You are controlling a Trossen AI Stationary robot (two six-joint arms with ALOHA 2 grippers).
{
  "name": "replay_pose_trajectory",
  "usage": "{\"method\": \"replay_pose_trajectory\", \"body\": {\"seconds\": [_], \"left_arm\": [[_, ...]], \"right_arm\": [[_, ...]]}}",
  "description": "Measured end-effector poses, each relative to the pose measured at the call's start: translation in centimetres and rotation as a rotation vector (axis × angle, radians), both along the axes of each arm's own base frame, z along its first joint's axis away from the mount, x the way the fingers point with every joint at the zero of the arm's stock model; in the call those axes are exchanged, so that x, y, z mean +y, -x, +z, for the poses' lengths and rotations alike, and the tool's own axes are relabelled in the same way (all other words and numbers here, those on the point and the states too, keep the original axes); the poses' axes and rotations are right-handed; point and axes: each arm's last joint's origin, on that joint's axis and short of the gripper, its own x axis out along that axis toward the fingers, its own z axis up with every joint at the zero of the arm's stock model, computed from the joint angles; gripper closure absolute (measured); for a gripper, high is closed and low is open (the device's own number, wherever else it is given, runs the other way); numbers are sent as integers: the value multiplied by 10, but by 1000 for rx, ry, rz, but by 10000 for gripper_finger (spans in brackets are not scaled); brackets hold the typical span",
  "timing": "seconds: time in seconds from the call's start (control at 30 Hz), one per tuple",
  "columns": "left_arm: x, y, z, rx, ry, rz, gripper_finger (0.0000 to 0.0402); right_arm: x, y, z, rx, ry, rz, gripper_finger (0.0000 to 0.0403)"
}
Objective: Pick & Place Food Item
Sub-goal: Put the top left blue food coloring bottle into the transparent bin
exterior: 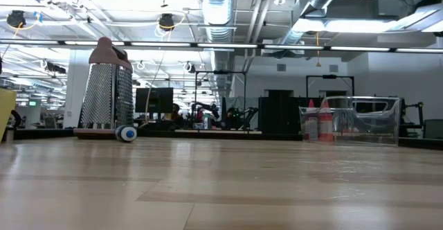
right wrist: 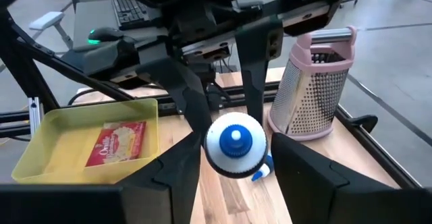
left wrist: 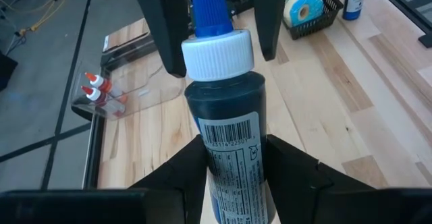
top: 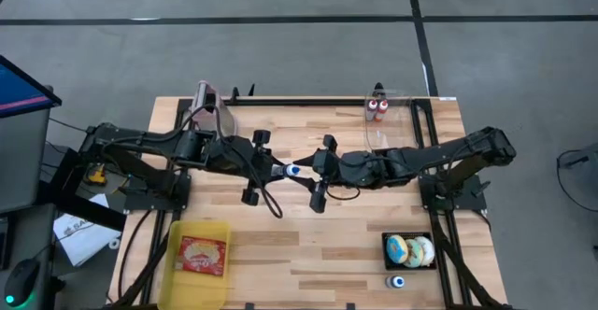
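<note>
Two tools meet mid-counter: left tool [left wrist: 233,163] grips the bottle [left wrist: 226,126]; right tool [right wrist: 233,160] flanks its cap [right wrist: 234,143], apparently for handover.

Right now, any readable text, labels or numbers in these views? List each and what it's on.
Barcode digits on the blue-capped bottle held between the two end effectors: too blurred to read with confidence.
Script brand name on the red packet in the yellow bin: too blurred to read.
Pink-handled grater, red-capped bottles: no legible text.
</note>
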Motion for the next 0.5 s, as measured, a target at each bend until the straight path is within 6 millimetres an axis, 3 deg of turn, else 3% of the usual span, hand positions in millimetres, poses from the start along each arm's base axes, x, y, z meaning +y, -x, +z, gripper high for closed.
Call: {"method": "replay_pose_trajectory", "body": {"seconds": [0.5], "left_arm": [[0, 0, 1, -10, 7, 4, 272]], "right_arm": [[1, -1, 2, -19, -9, 15, 290]]}}
